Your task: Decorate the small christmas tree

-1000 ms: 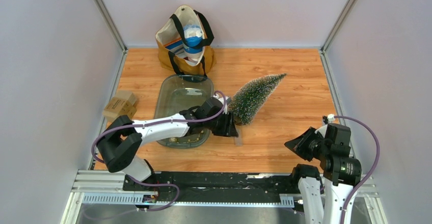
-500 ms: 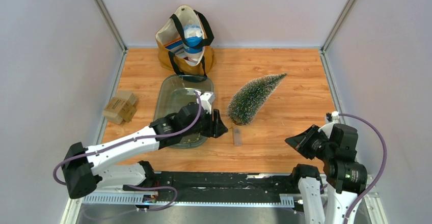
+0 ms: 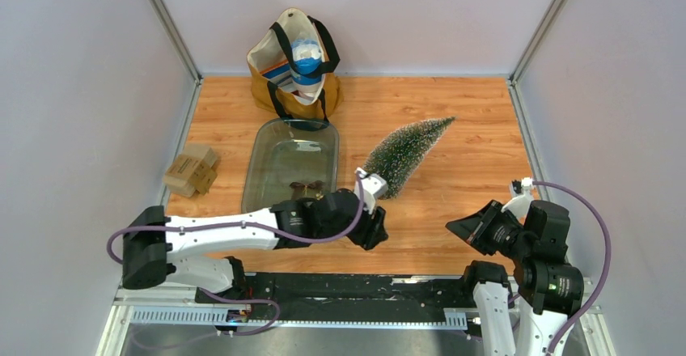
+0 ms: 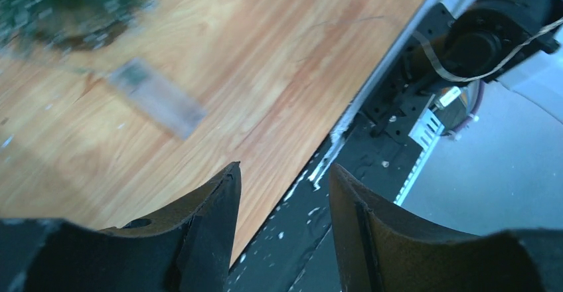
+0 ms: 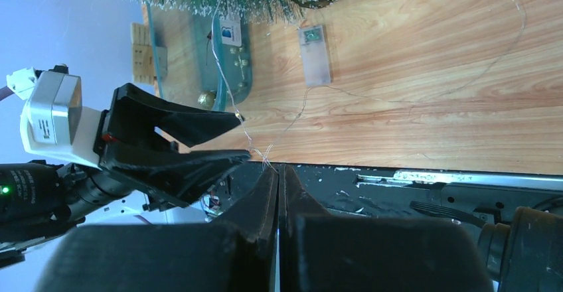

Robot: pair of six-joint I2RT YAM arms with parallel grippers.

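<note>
status: early stage; no decoration is fitted.

1. the small cone-shaped christmas tree with dark green needles and white frosted tips (image 3: pixel 404 154) stands upright on the wooden tabletop (image 3: pixel 473 121). its tip points up and its base rests on the table. it is standing, and no ornament is visible on it.
2. a small clear rectangular battery box (image 5: pixel 314 56) lies flat just beside the tree's base. a thin silver light wire (image 5: pixel 234 116) runs loose from the tree's base area across the tabletop. whether any of it is wound round the tree cannot be told.
3. the clear oval plastic tray (image 3: pixel 283 158) sits beside the tree, on the left arm's side. small gold-toned ornaments (image 3: pixel 307 186) remain in it.
4. the left tool (image 4: pixel 282 172) hovers nearer the arms than the tree's base. its jaws stand partly apart with nothing between them.
5. the right tool (image 5: pixel 279 169) is held off to the right-arm side of the tree's base with its jaws fully closed. the wire strands meet at its tips, so it appears to pinch the wire.

remaining, by judgement: wind the wire round the tree, then transfer the ornaments from the tray onto its branches.
</note>
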